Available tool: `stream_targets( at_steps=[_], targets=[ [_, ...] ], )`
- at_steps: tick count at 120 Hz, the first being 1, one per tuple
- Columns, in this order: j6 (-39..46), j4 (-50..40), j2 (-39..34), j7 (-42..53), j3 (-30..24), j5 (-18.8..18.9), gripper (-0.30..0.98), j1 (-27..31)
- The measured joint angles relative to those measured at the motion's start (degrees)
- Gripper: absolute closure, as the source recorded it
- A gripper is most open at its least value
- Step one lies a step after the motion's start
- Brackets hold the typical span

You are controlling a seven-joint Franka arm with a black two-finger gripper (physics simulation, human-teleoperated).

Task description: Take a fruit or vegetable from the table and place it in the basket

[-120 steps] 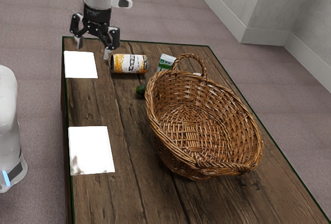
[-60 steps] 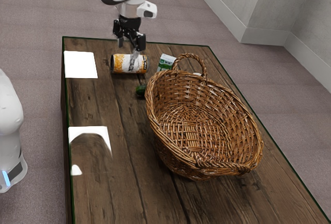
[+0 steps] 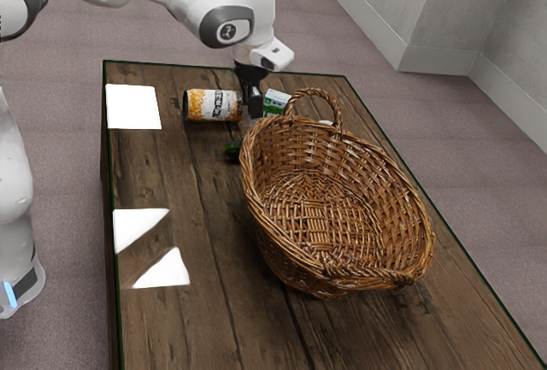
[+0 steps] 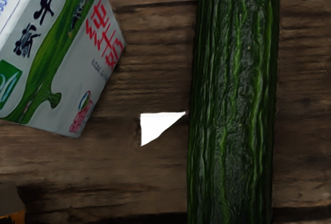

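Observation:
In the exterior view my gripper hangs just beyond the wicker basket's far rim, between the can and the milk carton; whether it is open or shut is unclear. A dark green cucumber lies on the table, its end poking out beside the basket, which hides the rest. In the wrist view the ridged cucumber stretches beneath my hand, lying on the wood. The basket stands tilted, its woven inside visible with nothing in it.
An orange-and-white can lies on its side by the gripper. The green-and-white milk carton stands behind the basket handle; in the wrist view the carton is near the cucumber. Bright light patches mark the table.
My arm has swung toward the exterior view's right and down, bringing the gripper from above the table's far-left corner past the can. The can, cucumber and basket have stayed put.

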Motion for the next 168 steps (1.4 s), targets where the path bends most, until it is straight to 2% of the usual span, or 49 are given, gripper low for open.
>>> stream_targets(
  at_steps=[50, 116, 150, 168],
  targets=[
    [4.9, 0.0, 5.1, 9.7, 0.0, -2.4, 0.06, -1.0],
    [8.7, 1.7, 10.9, 15.5, 0.0, -5.6, 0.08, -2.7],
    [11.2, 1.8, 12.3, 16.9, 0.0, -8.3, 0.30, -3.2],
    [12.0, 2.3, 12.2, 17.1, 0.1, -10.1, 0.48, -3.0]
  ],
)
